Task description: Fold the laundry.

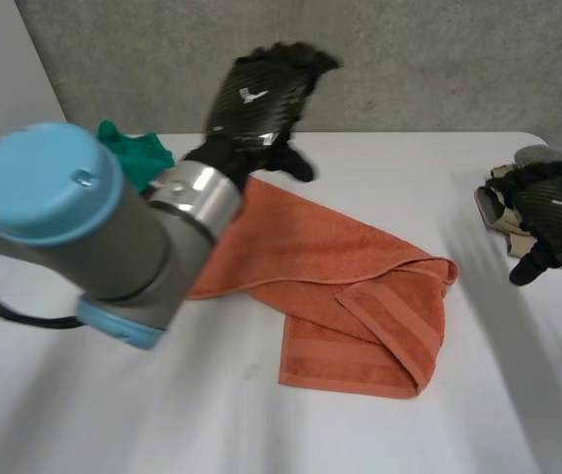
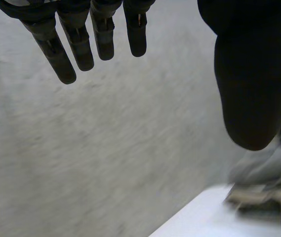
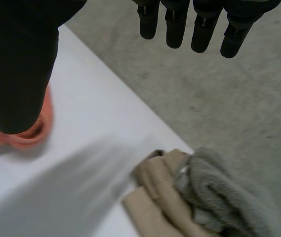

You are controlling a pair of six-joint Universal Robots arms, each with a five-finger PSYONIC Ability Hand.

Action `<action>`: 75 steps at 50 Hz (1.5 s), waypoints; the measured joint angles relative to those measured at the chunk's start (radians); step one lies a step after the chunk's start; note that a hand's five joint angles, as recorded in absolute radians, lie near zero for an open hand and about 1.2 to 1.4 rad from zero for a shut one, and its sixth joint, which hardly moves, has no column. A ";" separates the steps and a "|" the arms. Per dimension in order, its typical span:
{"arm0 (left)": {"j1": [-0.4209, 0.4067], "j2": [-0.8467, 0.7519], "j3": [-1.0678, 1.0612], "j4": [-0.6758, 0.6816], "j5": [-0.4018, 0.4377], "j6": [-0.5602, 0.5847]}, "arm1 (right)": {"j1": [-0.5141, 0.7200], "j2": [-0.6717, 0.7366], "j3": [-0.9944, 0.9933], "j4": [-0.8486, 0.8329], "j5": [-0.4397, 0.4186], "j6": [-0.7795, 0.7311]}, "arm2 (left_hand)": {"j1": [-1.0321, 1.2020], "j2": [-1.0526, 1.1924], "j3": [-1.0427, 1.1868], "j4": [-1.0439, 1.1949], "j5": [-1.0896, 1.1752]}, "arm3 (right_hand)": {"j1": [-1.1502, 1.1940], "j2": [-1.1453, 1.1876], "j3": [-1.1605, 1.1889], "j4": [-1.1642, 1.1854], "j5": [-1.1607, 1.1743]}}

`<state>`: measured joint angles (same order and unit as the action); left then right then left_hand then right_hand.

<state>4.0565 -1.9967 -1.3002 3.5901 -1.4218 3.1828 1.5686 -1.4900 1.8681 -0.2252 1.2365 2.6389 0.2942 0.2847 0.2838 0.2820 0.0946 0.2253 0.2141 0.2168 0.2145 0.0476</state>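
An orange towel (image 1: pixel 340 286) lies rumpled in the middle of the white table (image 1: pixel 162 415), its right end folded over itself. My left hand (image 1: pixel 261 99) is raised above the towel's far left edge, apart from it. In the left wrist view its fingers (image 2: pixel 81 44) are straight, the thumb (image 2: pixel 249 89) is spread wide, and nothing is held. My right hand (image 1: pixel 557 212) hovers at the table's right edge over a pile of beige and grey cloth (image 1: pixel 498 197). Its fingers (image 3: pixel 199 24) are straight and empty. A bit of the orange towel (image 3: pixel 26 133) shows beside its thumb (image 3: pixel 17 74).
A green cloth (image 1: pixel 132 153) lies at the table's far left, behind my left arm (image 1: pixel 73 227). The beige cloth (image 3: pixel 155 192) and grey cloth (image 3: pixel 229 197) sit at the table's far right corner. A concrete wall (image 1: pixel 439 59) stands behind the table.
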 measured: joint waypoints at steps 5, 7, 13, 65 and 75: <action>0.111 0.042 -0.101 -0.088 -0.003 0.143 | 0.064 -0.001 -0.048 0.155 0.002 -0.002 | 0.000 0.000 0.000 0.000 0.000 | 0.000 0.000 0.000 0.000 0.000; 0.147 0.041 -0.126 -0.128 -0.005 0.183 | 0.094 0.001 -0.060 0.197 0.005 -0.004 | 0.000 0.000 0.000 0.000 0.000 | 0.000 0.000 0.000 0.000 0.000; 0.221 -0.025 -0.166 -0.237 -0.006 0.257 | 0.200 0.041 -0.079 0.250 0.016 -0.011 | 0.000 0.002 0.001 0.002 0.005 | 0.000 0.000 0.000 0.000 0.000; 0.225 -0.380 0.100 -0.161 0.051 0.252 | 0.335 0.226 -0.033 0.038 0.208 -0.038 | 0.859 0.910 0.904 0.915 0.874 | 0.000 0.000 0.000 0.000 0.000; 0.230 -0.190 0.034 -0.177 0.024 0.236 | 0.319 0.234 -0.131 0.027 0.269 0.050 | 0.859 0.910 0.905 0.915 0.874 | 0.000 0.000 0.000 0.000 0.000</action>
<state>4.2862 -2.1864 -1.2661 3.4136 -1.3981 3.4193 1.8875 -1.2556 1.7367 -0.1986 1.5056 2.6889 1.1528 1.1944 1.1883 1.1967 0.9688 0.2255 0.2141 0.2168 0.2145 0.0476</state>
